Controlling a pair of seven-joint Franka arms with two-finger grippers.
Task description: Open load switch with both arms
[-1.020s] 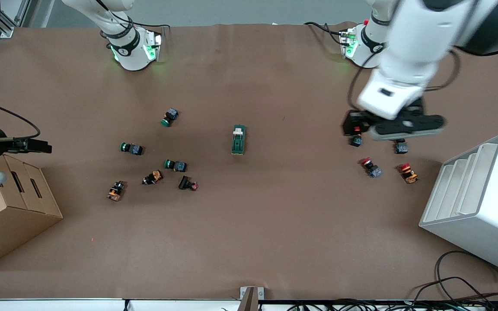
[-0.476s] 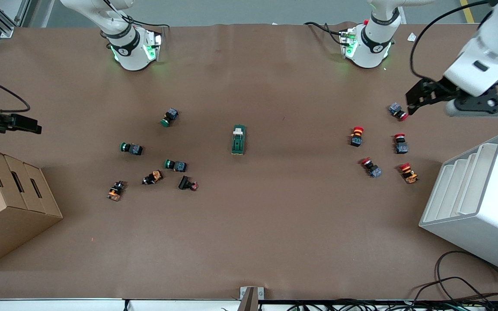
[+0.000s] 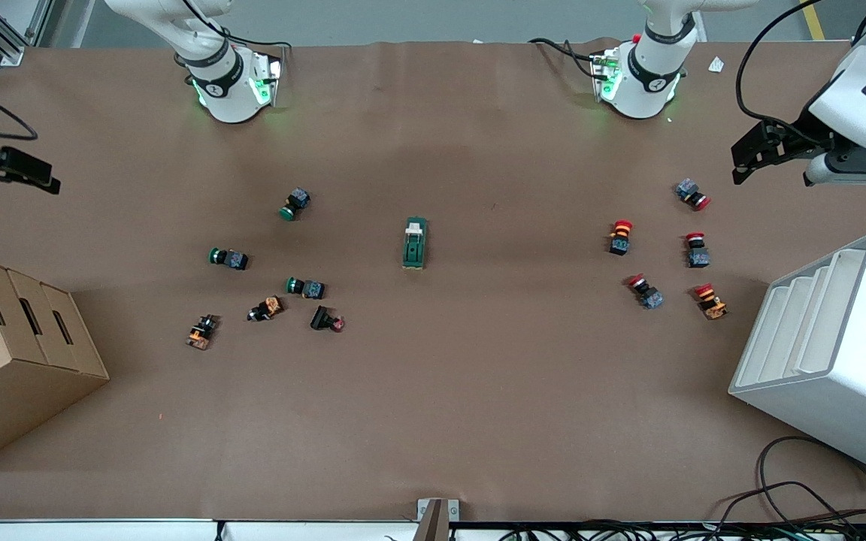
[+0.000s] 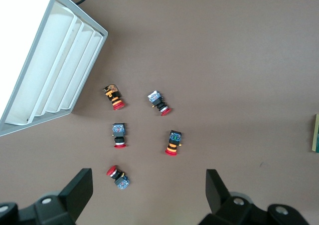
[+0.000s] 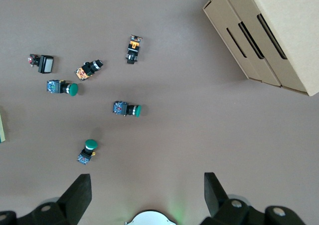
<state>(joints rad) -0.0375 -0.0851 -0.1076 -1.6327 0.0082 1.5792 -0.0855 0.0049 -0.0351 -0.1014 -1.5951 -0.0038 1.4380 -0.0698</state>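
The load switch, a dark-green block with a white lever piece at the end toward the robots' bases, lies alone at mid-table. Only a sliver of it shows in the left wrist view and the right wrist view. My left gripper hangs open and empty over the table at the left arm's end, by a red push button; its fingers stand wide apart. My right gripper hangs open and empty over the table's edge at the right arm's end, fingers spread.
Several red push buttons lie toward the left arm's end, beside a white slotted rack. Green, orange and black push buttons lie toward the right arm's end, near a cardboard box. Cables trail at the table's front corner.
The left arm swung away from over the red push buttons out to its end of the table. The right gripper drew back from over the cardboard box toward the robots' side.
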